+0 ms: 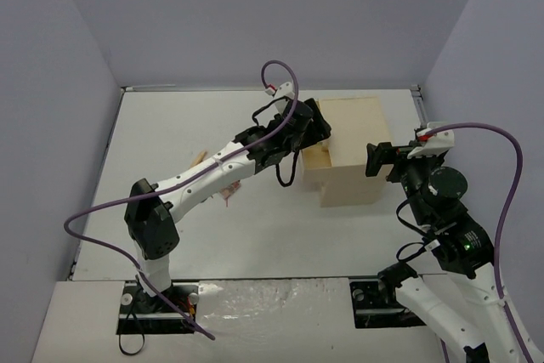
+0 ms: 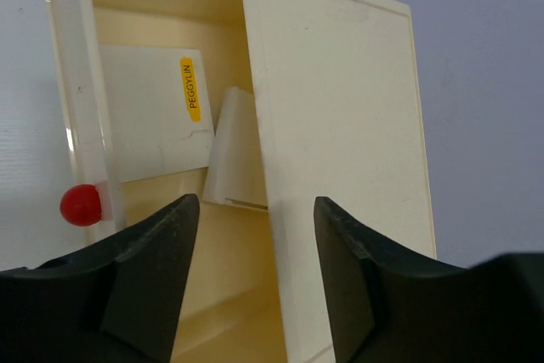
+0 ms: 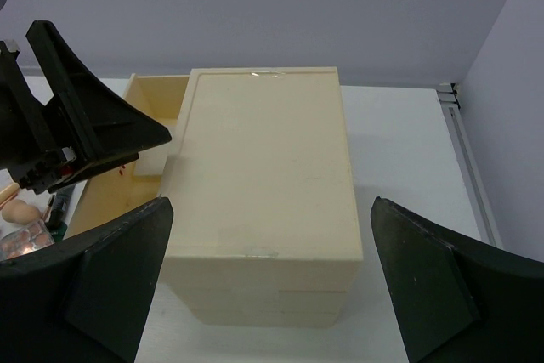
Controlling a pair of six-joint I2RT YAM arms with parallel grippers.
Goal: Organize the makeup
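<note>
White shells and black joints are covering the left arm and right arm. A purple cable is looping from each wrist. Matte black, wedge-shaped fingers are tipping the left tool and right tool. A green light is glowing on the right arm.

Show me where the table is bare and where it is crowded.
Bare: the table between its near edge and the box, and the far left corner behind the left arm. Crowded: under the left arm, where makeup lies; the open drawer, with the left gripper at it; right of the box, where the right gripper hangs.
</note>
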